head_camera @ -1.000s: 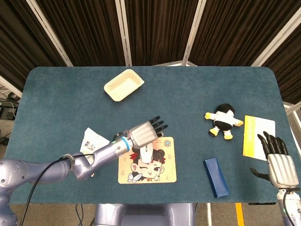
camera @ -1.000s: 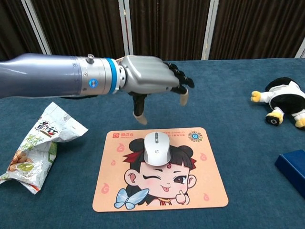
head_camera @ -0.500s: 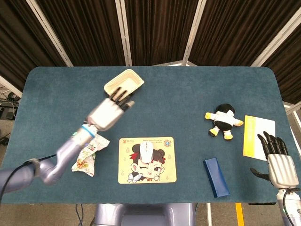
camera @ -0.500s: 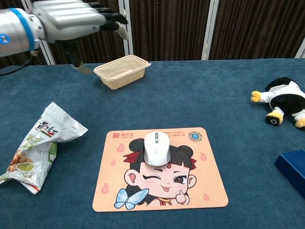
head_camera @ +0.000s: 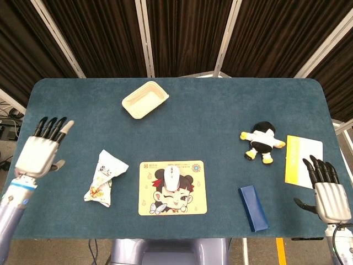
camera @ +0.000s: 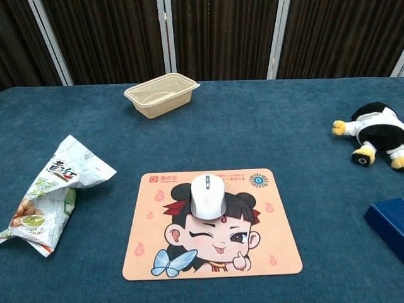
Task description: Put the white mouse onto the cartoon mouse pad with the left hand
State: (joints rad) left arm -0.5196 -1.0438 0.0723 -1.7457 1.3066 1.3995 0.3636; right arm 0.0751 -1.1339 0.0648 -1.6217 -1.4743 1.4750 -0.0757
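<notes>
The white mouse (head_camera: 171,177) (camera: 207,196) lies on the upper middle of the cartoon mouse pad (head_camera: 172,205) (camera: 189,252), with nothing touching it. My left hand (head_camera: 40,150) hovers at the table's left edge in the head view, far from the pad, fingers spread and holding nothing. Low at the right edge, my right hand (head_camera: 327,191) is also spread and empty. The chest view shows neither hand.
A crumpled snack bag (head_camera: 103,178) (camera: 47,192) lies left of the pad. A beige tray (head_camera: 144,99) (camera: 162,94) sits at the back. A plush toy (head_camera: 261,142) (camera: 375,135), a yellow-and-white card (head_camera: 301,160) and a blue box (head_camera: 253,207) (camera: 388,221) lie to the right.
My left hand has pulled away from above the mouse, swinging back past the beige tray to the table's left edge. The mouse stays on the pad. The right hand has barely moved.
</notes>
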